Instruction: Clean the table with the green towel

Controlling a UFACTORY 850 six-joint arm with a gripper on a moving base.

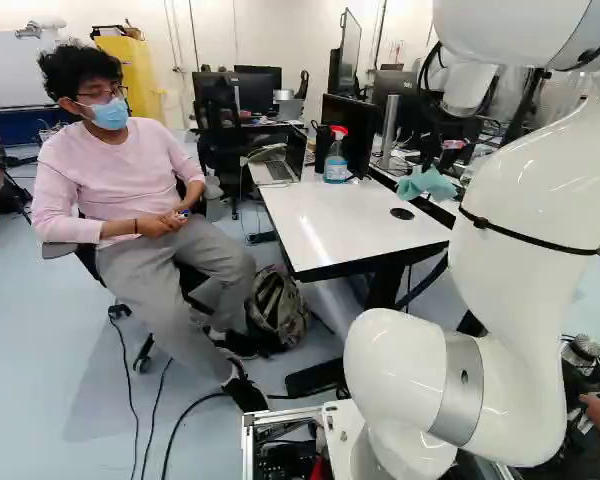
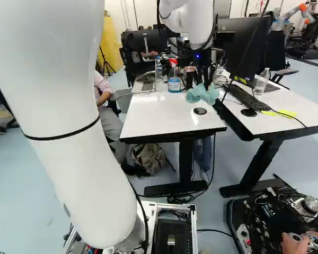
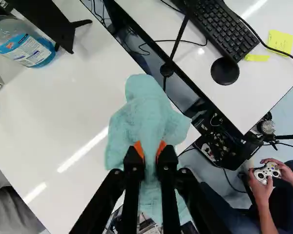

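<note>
In the right base view my gripper (image 2: 205,74) is over the near right part of the white table (image 2: 153,114). In the wrist view the gripper (image 3: 150,147) is shut on the green towel (image 3: 147,109), a light blue-green cloth bunched between the orange-tipped fingers and spreading out ahead of and beside them. The towel (image 1: 426,184) shows near the table's right edge in the left base view, close to the round cable hole (image 1: 402,214). Whether its lower folds touch the tabletop I cannot tell.
A spray bottle (image 2: 174,78) with blue liquid stands at the table's far side, near a laptop (image 1: 278,168) and a monitor (image 1: 347,130). A second desk with a keyboard (image 2: 248,97) adjoins on the right. A seated person is left of the table. Another robot (image 2: 292,15) stands far back.
</note>
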